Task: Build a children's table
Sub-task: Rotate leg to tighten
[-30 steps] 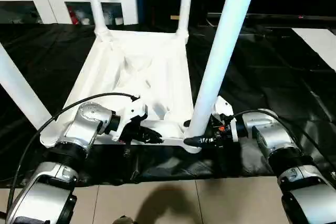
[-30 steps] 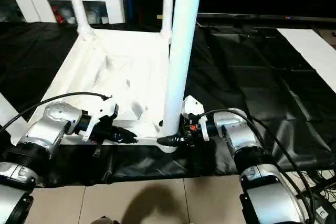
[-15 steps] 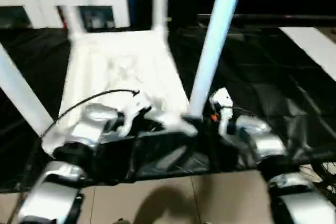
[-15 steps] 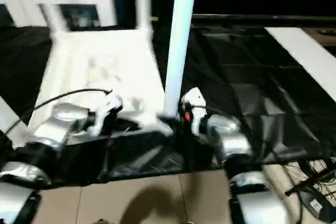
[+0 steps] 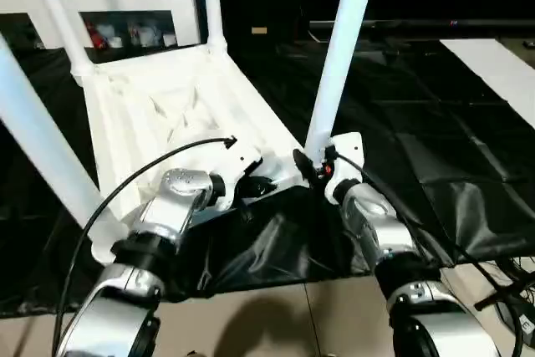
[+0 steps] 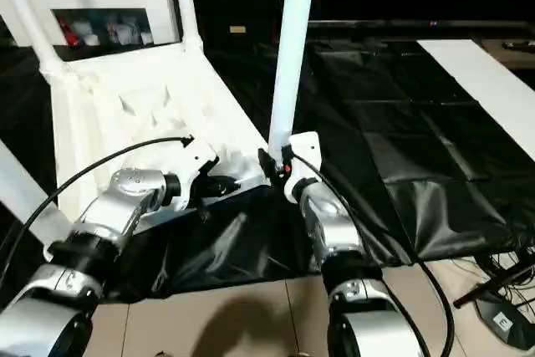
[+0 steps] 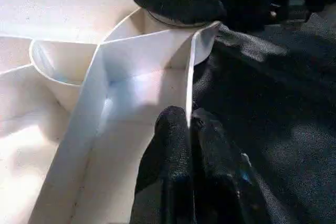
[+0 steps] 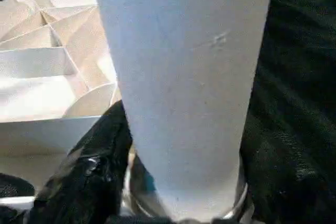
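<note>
Left gripper (image 7: 190, 145) pinching tabletop (image 5: 159, 114) rim; right gripper (image 5: 311, 169) clasping leg (image 5: 338, 56)

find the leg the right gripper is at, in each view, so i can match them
Left eye view: the leg rises right of centre.
Right eye view: it stands at centre.
Left wrist view: its base sits at the top.
Right wrist view: it rises through the middle.
Shared landmark: the tabletop's corner socket.

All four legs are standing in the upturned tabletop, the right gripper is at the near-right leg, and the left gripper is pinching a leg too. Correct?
Not quite: the left gripper pinches the tabletop rim, not a leg, as the left wrist view shows. The rest stands; the right gripper is at the near-right leg.
</note>
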Motion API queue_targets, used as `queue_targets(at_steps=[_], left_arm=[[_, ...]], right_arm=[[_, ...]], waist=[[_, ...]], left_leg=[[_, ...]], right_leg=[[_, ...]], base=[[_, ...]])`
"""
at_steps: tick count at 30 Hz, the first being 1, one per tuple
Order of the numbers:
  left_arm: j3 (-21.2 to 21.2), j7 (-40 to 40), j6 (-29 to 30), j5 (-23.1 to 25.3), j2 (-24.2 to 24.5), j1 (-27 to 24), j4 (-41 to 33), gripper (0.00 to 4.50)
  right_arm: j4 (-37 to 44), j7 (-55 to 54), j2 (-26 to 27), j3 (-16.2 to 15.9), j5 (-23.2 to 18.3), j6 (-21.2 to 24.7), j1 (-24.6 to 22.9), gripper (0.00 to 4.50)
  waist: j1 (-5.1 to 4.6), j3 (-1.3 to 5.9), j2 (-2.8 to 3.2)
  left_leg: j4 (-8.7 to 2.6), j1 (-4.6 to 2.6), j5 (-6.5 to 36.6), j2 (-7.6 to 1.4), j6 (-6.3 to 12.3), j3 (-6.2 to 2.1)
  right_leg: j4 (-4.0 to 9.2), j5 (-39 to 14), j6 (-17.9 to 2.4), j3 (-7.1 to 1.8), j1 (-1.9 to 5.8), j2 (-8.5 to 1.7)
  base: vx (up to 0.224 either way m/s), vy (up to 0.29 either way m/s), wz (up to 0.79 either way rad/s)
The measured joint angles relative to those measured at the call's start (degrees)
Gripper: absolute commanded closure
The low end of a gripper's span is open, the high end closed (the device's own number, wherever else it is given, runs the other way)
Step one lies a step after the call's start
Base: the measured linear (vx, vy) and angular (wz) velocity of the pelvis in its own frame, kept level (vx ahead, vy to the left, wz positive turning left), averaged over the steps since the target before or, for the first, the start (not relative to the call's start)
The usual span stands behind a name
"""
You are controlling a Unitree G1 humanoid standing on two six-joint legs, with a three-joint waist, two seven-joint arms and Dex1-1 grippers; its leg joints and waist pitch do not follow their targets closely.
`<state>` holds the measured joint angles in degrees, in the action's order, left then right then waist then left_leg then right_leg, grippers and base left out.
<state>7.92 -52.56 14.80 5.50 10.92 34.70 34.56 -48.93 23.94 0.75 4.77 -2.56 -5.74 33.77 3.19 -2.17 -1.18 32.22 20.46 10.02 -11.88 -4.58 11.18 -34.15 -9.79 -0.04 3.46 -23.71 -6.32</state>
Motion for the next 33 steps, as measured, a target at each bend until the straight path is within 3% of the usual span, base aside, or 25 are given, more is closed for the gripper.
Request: queue_targets(at_steps=[7, 14, 18, 26, 28, 33], left_arm=[[0.46, -7.51, -2.43, -1.39, 3.82, -1.17, -1.14, 4.50], [2.02, -18.60, -6.80, -2.64, 7.30, -1.14, 0.19, 4.50], [2.91, -23.42, -7.44, -3.58, 8.60, -1.05, 0.76, 4.50], [3.37, -28.23, -10.22, -3.63, 9.38, -0.18, 3.47, 4.50], [3.48, -29.04, -10.51, -3.72, 9.63, 0.09, 4.05, 4.50], [3.80, -29.74, -11.18, -3.95, 9.80, 0.73, 5.23, 4.50]], right_arm=[[0.01, 17.24, -6.86, -3.98, -0.05, -1.98, -0.34, 1.11], [0.63, 38.90, -13.78, -8.54, -0.36, -1.27, -0.07, 1.11], [1.05, 47.97, -16.29, -11.21, -0.86, -0.85, 0.36, 1.11], [1.01, 56.40, -18.28, -13.58, -0.78, 0.48, 1.90, 1.28], [0.97, 57.43, -18.38, -13.94, -0.76, 0.83, 2.23, 1.60], [0.96, 58.13, -18.39, -14.16, -0.80, 1.16, 2.35, 1.86]], waist=[[-0.05, -0.01, 0.00], [1.86, -0.04, 0.03], [2.26, -0.04, 0.04], [2.55, -0.04, 0.03], [2.65, -0.05, 0.03], [2.85, -0.05, 0.02]], left_leg=[[-0.18, 0.11, -0.01, -0.11, 0.02, 0.08], [0.26, 0.39, -0.16, -0.17, 0.33, 0.06], [0.43, 0.52, -0.15, -0.15, 0.32, 0.08], [0.58, 0.51, -0.01, -0.17, 0.05, 0.07], [0.58, 0.52, -0.01, -0.18, 0.05, 0.07], [0.58, 0.53, -0.01, -0.18, 0.05, 0.07]], right_leg=[[-0.02, -0.05, 0.19, 0.18, -0.22, 0.11], [-0.03, 0.00, 0.11, 0.22, -0.25, 0.07], [-0.06, 0.02, 0.07, 0.19, -0.21, 0.00], [-0.27, 0.02, 0.07, 0.20, -0.19, -0.04], [-0.28, 0.02, 0.07, 0.20, -0.19, -0.04], [-0.29, 0.02, 0.07, 0.20, -0.20, -0.04]], base=[[0.000, 0.000, 0.00], [0.000, 0.000, 0.00], [0.000, 0.000, 0.00], [0.000, 0.000, 0.00], [0.000, 0.000, 0.00], [0.000, 0.000, 0.00]])
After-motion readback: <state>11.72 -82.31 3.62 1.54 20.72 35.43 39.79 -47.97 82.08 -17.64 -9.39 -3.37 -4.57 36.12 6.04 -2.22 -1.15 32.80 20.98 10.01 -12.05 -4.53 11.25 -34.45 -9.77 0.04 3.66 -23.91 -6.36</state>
